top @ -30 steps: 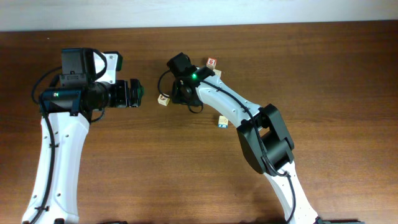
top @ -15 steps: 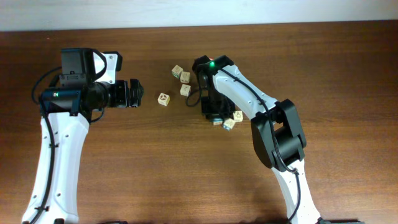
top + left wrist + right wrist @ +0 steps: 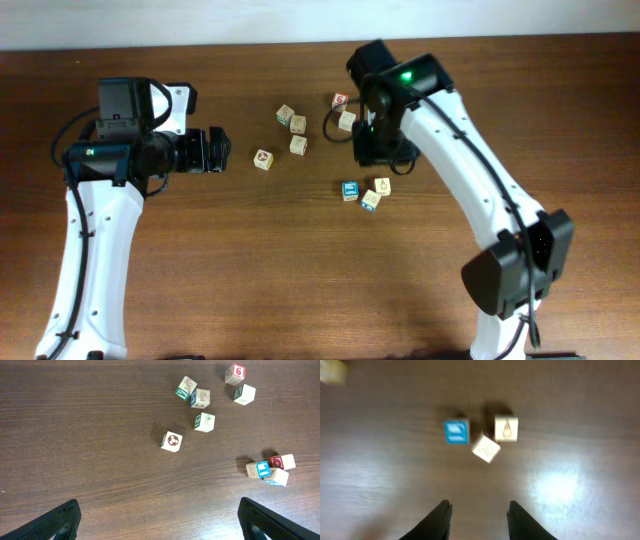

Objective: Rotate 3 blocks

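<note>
Since half a second ago my right arm has swung off the cluster and risen toward the right, so its end effector (image 3: 479,507) hangs above the three blocks, fingers parted a modest way and holding nothing. The blue-faced block (image 3: 456,432), the angled tan block (image 3: 485,448) and the square-set tan block (image 3: 506,428) sit bunched together, the angled one seemingly touching both neighbours. I judge that to be the hazard: closing on any one could drag or tip the others. The left end effector (image 3: 159,510) is spread wide and empty, well apart. The table (image 3: 200,250) is dark glossy wood grain with glare under the right wrist, and a pale wall strip (image 3: 200,20) runs along its far edge.
</note>
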Robot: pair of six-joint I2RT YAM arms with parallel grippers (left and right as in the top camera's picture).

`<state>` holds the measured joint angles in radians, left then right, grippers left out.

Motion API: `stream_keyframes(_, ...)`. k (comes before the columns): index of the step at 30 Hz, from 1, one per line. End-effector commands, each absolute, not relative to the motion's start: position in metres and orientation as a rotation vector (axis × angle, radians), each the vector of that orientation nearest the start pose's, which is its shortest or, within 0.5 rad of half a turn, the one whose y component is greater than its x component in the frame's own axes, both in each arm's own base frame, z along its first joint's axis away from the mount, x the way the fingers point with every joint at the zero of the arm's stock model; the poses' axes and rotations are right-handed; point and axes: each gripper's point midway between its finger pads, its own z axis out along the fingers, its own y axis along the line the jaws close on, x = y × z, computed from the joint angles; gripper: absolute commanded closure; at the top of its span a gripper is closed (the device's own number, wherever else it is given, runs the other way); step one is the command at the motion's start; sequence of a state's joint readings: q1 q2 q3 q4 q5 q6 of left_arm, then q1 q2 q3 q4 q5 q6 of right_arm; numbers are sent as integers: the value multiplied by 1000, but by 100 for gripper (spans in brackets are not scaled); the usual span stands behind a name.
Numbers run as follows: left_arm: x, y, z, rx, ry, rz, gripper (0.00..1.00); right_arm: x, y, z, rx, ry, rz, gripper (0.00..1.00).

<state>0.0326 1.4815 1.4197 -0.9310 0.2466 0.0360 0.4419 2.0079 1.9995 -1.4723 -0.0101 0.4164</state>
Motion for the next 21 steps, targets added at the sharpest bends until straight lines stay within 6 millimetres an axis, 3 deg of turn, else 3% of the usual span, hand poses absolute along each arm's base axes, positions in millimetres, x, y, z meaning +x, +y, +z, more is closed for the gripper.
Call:
stream_keyframes(1, 381, -29, 226, 93, 2525, -281, 1, 338, 166, 108, -37, 3209, 2, 74)
stream_keyframes(3, 381, -29, 226, 93, 2525, -281, 1, 326, 163, 85, -34, 3258, -10, 79)
stream_keyframes(6, 381, -29, 226, 93, 2525, -281, 1, 313, 159, 47, -33, 3297, -23, 80)
stream_keyframes(9, 381, -29, 226, 93, 2525, -281, 1, 315, 157, 18, -36, 3263, -20, 82)
stream_keyframes(12, 381, -29, 226, 93, 2525, -281, 1, 325, 151, 12, -49, 3206, -84, 82)
stream_keyframes(21, 381, -29, 226, 93, 2525, -281, 1, 351, 165, 11, -233, 3089, 6, 82)
